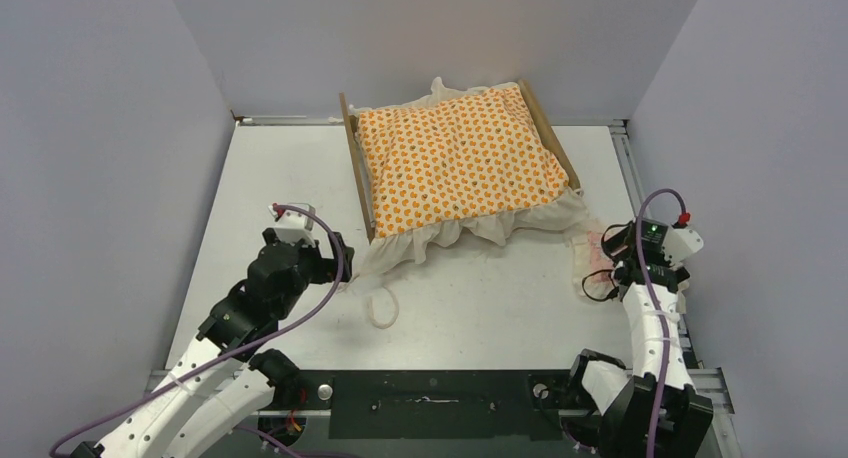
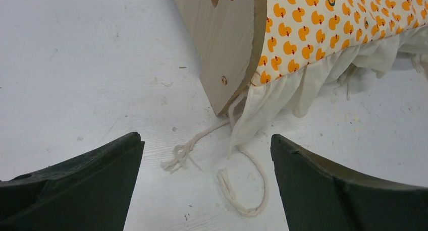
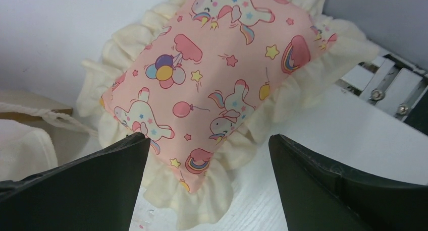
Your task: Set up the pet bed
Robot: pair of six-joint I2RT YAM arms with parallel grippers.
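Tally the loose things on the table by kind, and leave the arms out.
wooden bed frame: 1
orange-patterned mattress: 1
pink frilled pillow: 1
Total: 3

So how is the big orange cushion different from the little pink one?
The orange mattress is printed with small orange ducks; the pink pillow shows unicorns, balloons and stars. The mattress is much bigger than the pillow. The mattress lies on the wooden pet bed, while the pillow lies on the table beside it. Both are soft and have a pale ruffled edge.
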